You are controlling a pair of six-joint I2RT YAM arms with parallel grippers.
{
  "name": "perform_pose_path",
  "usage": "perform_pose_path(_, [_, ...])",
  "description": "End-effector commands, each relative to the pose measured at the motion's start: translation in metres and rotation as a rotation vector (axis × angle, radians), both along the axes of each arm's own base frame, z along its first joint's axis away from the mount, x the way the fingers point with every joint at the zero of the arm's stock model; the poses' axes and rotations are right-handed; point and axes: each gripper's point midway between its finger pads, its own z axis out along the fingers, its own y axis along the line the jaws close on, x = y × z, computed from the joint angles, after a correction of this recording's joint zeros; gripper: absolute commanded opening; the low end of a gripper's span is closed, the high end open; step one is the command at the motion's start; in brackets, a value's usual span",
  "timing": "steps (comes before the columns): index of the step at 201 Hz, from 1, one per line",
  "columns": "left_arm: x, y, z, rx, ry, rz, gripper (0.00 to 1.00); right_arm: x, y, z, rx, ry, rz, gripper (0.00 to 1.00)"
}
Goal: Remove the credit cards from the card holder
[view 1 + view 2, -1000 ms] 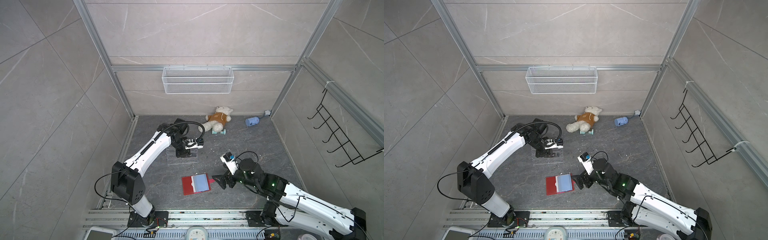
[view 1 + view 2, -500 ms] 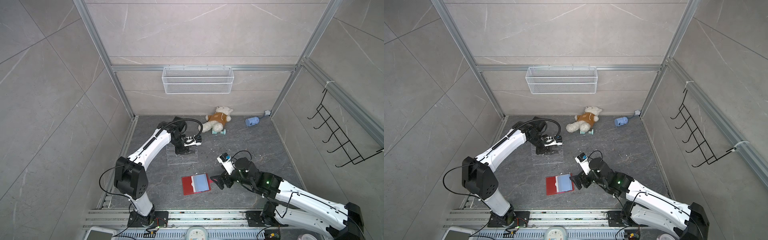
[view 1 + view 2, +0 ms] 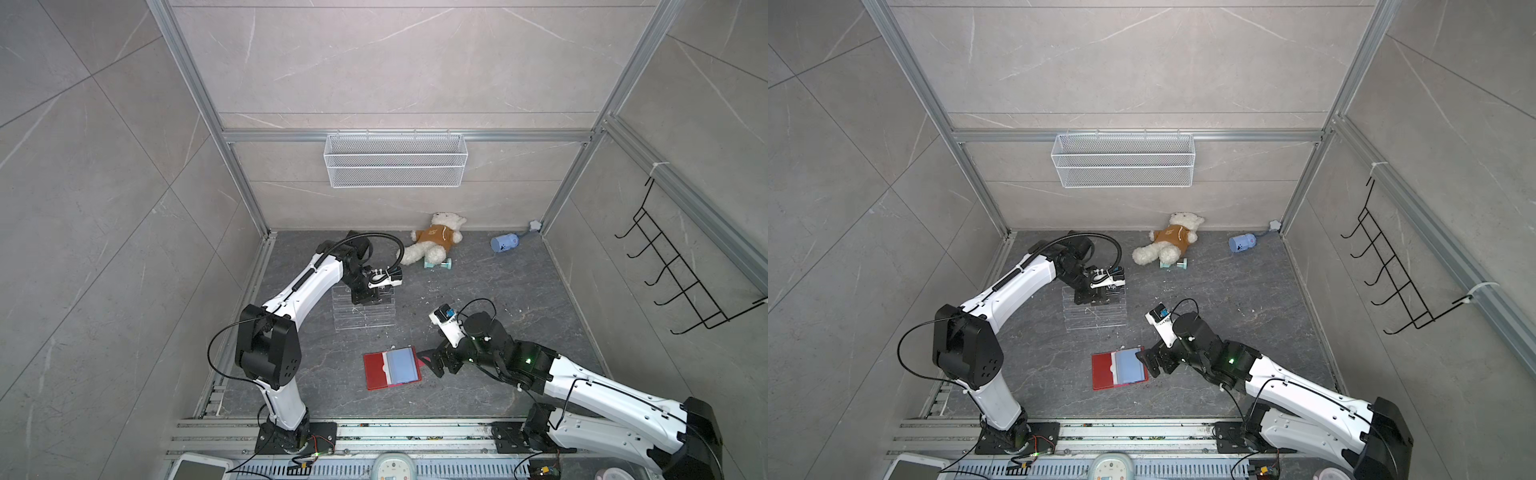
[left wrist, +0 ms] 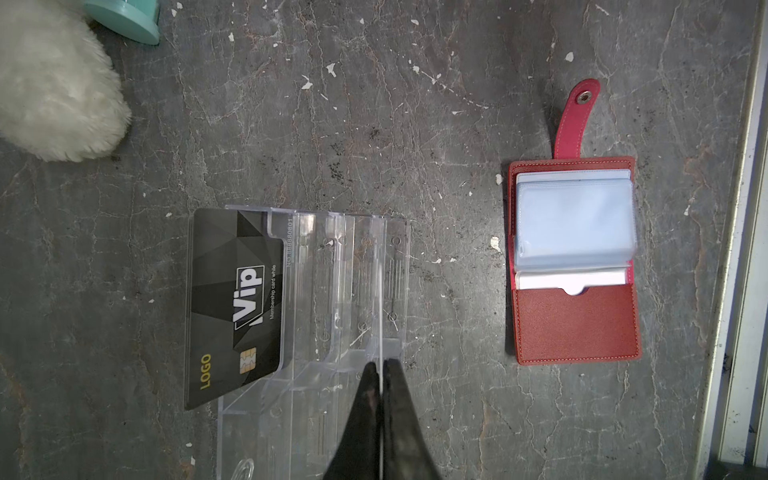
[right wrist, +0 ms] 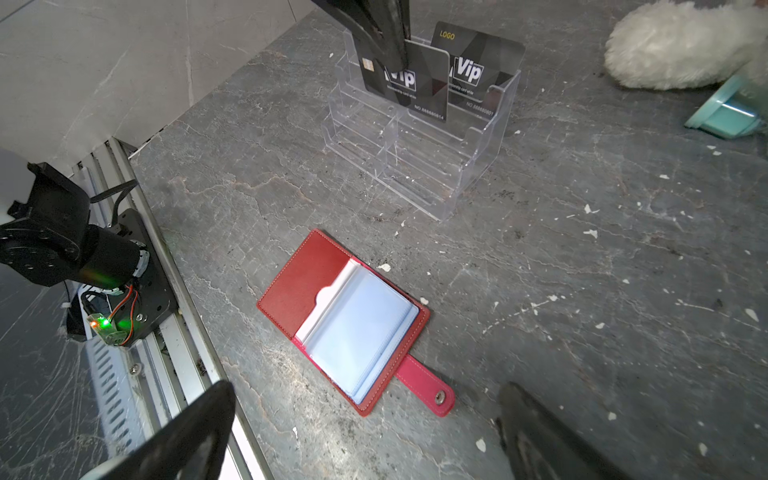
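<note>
**Edges and room.** Found the card holder (image 3: 390, 369) open and flat on the worktop (image 3: 478, 291), in front of the clear rack (image 3: 363, 318) and apart from it. Saw bare worktop along every edge of the holder and across the gap to the rack. Noted the snap tab (image 5: 424, 386) unfastened and lying flat.

**Counts.**
- Counted two credit cards. Found a racked card (image 5: 478, 66) upright in the rack's rearmost tier. Found a held card (image 5: 415, 79) just in front of it, pinched in the closed left end effector (image 5: 386, 41); could not tell whether it sat in a tier.
- Counted one rack and one holder.

**Surroundings.**
- Found the right end effector (image 3: 432, 360) spread wide and holding nothing, near the tab and farther from the rack than the holder.
- Saw one plush bear (image 3: 436, 243), one teal item (image 3: 436, 264) and one blue container (image 3: 504, 243) behind the rack.
- Saw the left arm (image 3: 307, 286) crowding the space over the rack.
</note>
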Motion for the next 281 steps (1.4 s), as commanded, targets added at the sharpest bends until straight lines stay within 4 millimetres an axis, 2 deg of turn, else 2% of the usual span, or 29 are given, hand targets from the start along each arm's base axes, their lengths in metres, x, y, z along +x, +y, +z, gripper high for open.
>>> perform_pose_path(1, [0.011, -0.007, 0.015, -0.056, -0.042, -0.029, 0.00, 0.003, 0.008, 0.013, 0.023, -0.028, 0.020, 1.00])
perform_pose_path(122, [0.041, -0.014, 0.019, -0.082, -0.067, -0.038, 0.00, 0.008, 0.016, 0.006, 0.003, -0.021, 0.029, 1.00])
perform_pose_path(281, [0.063, -0.012, 0.010, -0.070, -0.057, -0.040, 0.00, 0.012, 0.021, -0.002, -0.026, -0.015, 0.036, 1.00])
